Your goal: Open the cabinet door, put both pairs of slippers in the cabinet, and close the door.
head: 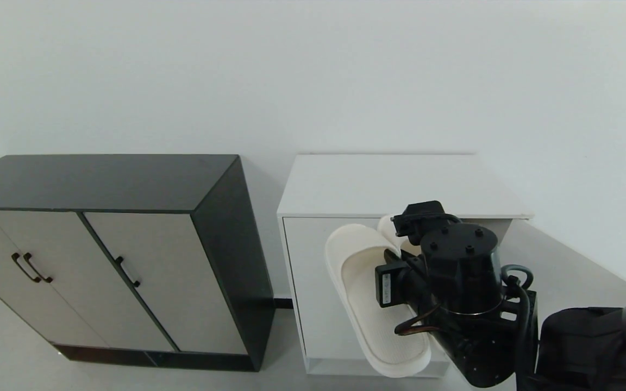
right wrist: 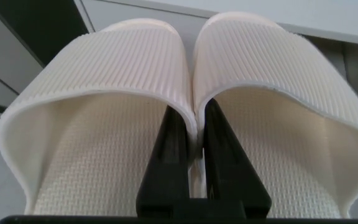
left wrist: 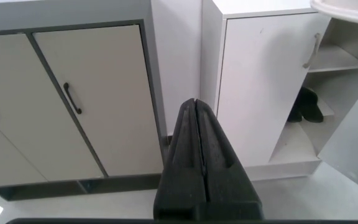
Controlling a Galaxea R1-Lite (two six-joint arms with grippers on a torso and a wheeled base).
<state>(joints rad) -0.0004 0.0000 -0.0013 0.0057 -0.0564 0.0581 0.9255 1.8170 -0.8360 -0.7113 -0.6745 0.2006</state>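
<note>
**Before the white cabinet (head: 378, 184), cream slippers (right wrist: 123, 74) in the jaws**

Right gripper (right wrist: 196, 124) jaws pinch the pair's adjoining straps, holding both slippers just short of the cabinet, whose door (left wrist: 356, 149) stands open. Left gripper (left wrist: 195, 109) jaws are pressed together, empty. Beyond them, black slippers (left wrist: 309, 106) sit on the cabinet's middle shelf.
</note>
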